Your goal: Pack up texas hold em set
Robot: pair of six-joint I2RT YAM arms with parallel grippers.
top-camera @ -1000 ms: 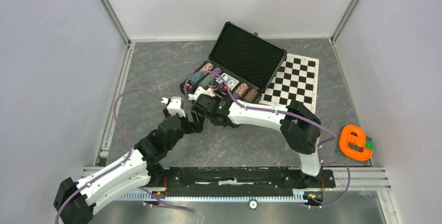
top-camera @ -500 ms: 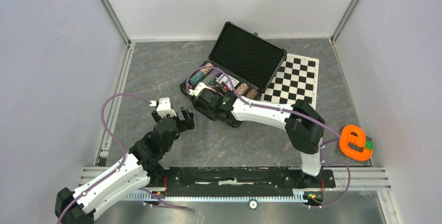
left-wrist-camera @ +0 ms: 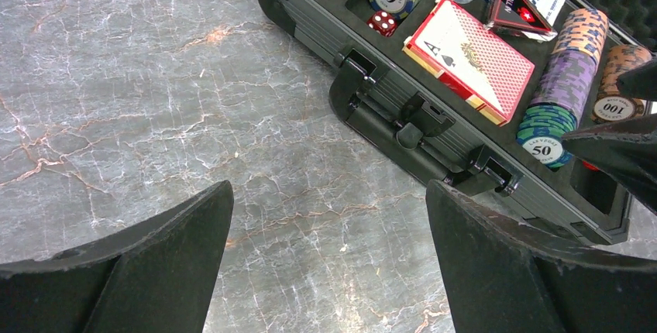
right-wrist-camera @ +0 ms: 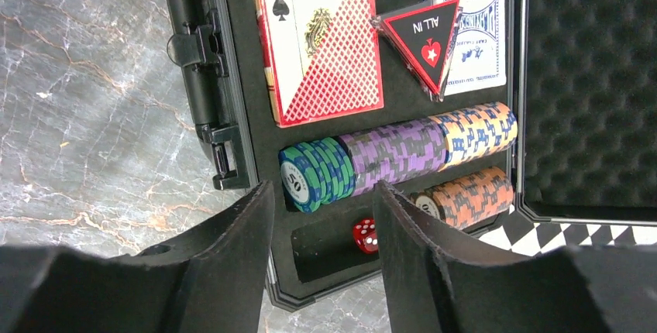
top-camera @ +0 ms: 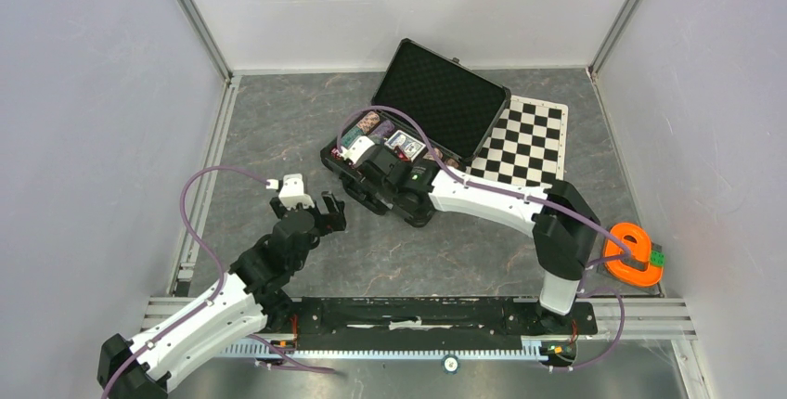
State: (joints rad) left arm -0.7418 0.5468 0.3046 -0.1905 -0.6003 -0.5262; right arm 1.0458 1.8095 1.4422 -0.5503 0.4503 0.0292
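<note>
The black case [top-camera: 436, 97] lies open at the back, foam lid up. Its tray holds a red card deck [right-wrist-camera: 325, 39], a blue deck [right-wrist-camera: 476, 31], a row of teal, purple and orange chips [right-wrist-camera: 395, 155], brown chips [right-wrist-camera: 469, 193] and a red die [right-wrist-camera: 364, 235] in a slot. My right gripper [right-wrist-camera: 324, 190] hovers over the tray's corner, open, nothing between its fingers; from above it [top-camera: 357, 160] is over the tray's near side. My left gripper [left-wrist-camera: 327, 193] is wide open over bare table in front of the case latches [left-wrist-camera: 418, 116], apart from the case.
A black-and-white chequered mat [top-camera: 529, 144] lies right of the case, partly under it. An orange e-shaped piece [top-camera: 633, 255] sits at the near right. Enclosure walls stand on three sides. An "ALL IN" triangle [right-wrist-camera: 422, 39] rests on the blue deck.
My left arm pulled back from the case toward the near left, then stayed still. My right gripper slid further over the tray and its jaws narrowed.
</note>
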